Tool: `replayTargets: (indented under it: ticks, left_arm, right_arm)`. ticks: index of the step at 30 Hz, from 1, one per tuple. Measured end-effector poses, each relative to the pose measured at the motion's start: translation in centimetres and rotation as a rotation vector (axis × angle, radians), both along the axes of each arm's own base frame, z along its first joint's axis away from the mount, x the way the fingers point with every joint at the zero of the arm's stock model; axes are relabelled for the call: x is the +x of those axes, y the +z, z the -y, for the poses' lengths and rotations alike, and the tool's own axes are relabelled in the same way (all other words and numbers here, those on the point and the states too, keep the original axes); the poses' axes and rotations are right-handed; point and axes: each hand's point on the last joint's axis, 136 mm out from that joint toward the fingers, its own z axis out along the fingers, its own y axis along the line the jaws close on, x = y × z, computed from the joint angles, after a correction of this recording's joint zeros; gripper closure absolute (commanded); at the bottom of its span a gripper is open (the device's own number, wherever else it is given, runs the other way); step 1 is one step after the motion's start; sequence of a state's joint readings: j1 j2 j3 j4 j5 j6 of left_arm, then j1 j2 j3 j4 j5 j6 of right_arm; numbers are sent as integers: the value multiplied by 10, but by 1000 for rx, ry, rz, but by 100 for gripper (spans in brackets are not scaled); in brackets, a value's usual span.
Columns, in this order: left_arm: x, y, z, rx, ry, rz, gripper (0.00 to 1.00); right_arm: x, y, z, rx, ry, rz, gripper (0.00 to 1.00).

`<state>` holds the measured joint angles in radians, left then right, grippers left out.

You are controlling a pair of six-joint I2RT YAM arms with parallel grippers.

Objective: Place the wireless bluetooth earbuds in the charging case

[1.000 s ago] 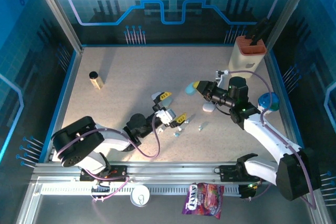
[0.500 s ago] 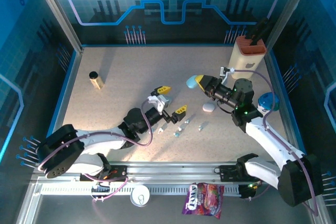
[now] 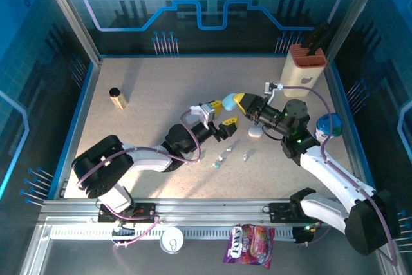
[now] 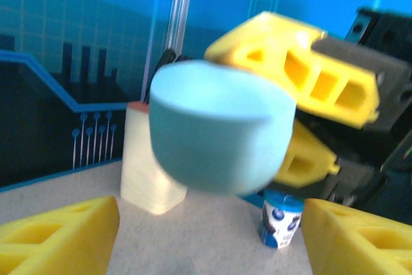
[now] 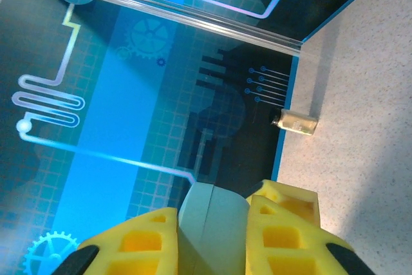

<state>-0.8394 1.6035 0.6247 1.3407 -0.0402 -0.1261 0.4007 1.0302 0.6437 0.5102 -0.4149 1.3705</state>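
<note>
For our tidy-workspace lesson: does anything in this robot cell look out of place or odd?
A snack packet lies off the table, on the front ledge, near a white round object. A few earbuds lie scattered loose on the table. Nothing looks spilled or broken.

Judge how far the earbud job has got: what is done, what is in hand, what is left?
Done: nothing shows as inserted yet. In hand: the right claw is shut on a pale blue case, raised off the table; the left claw, open, faces it. Left: the earbuds lie loose on the table and all seem to need inserting.
</note>
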Motion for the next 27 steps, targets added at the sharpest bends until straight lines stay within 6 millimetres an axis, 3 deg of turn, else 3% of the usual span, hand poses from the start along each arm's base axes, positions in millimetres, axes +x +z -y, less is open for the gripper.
replayTargets:
  ticks: [5, 14, 27]
  left_arm:
    - [-2, 13, 2, -26, -27, 28, 39]
    - [0, 13, 5, -24, -32, 35, 53]
    - [1, 13, 6, -23, -36, 35, 55]
  right_arm:
    - [1, 0, 2, 28, -14, -2, 100]
    - [0, -3, 2, 36, -13, -17, 100]
    - [0, -3, 2, 38, -12, -11, 100]
